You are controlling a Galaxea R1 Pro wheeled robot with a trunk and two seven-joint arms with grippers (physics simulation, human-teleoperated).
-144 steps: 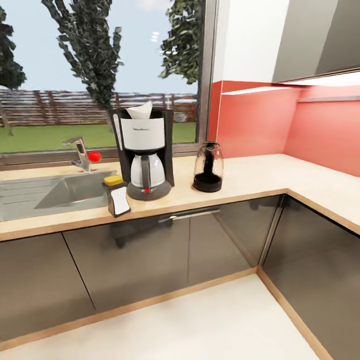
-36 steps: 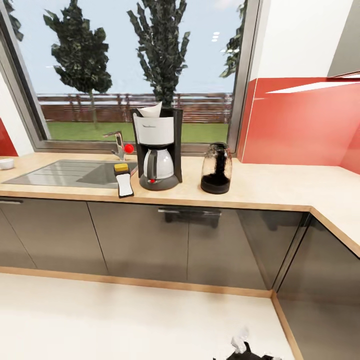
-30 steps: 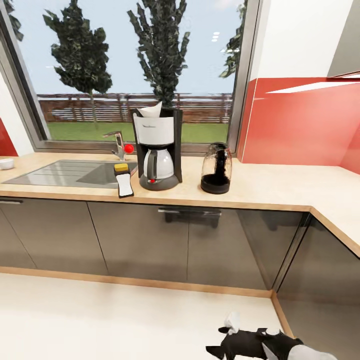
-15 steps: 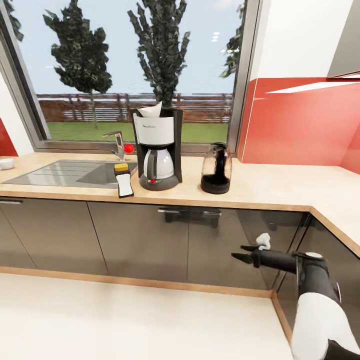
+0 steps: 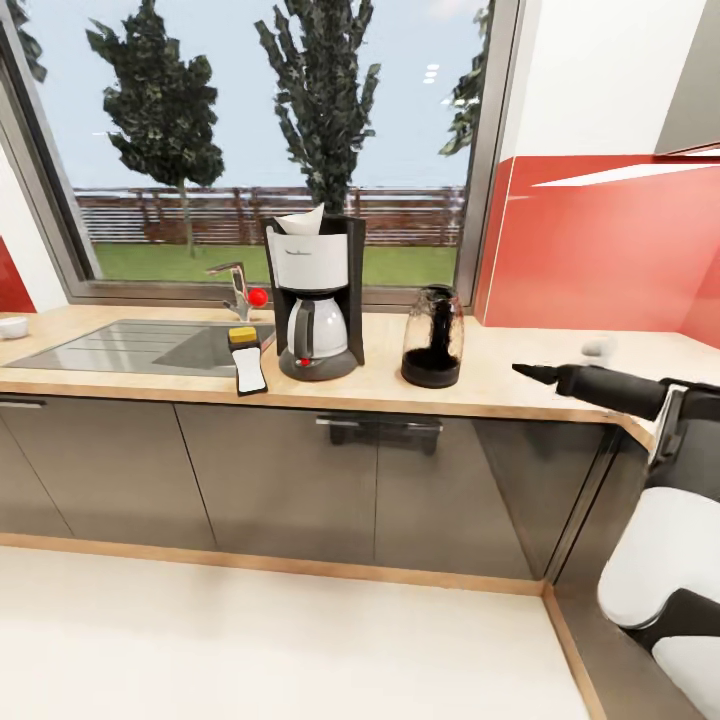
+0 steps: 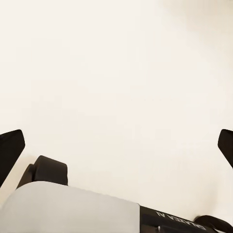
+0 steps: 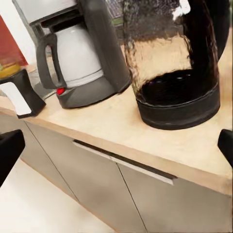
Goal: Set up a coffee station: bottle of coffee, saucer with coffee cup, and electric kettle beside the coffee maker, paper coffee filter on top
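The coffee maker (image 5: 314, 297) stands on the countertop (image 5: 520, 375) with a paper coffee filter (image 5: 300, 219) on top. The electric kettle (image 5: 433, 337) sits near it at 3 o'clock, the bottle of coffee (image 5: 246, 361) just beside at 8 o'clock. The right gripper (image 5: 531, 371), fingers spread apart and empty, points at the kettle from 3 o'clock. The left gripper (image 6: 116, 145) is spread wide above the floor (image 6: 116, 68)

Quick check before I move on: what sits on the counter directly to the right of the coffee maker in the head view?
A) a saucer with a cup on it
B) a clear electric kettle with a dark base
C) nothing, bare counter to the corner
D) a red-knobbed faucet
B: the clear electric kettle with its dark base stands on the countertop just right of the coffee maker.
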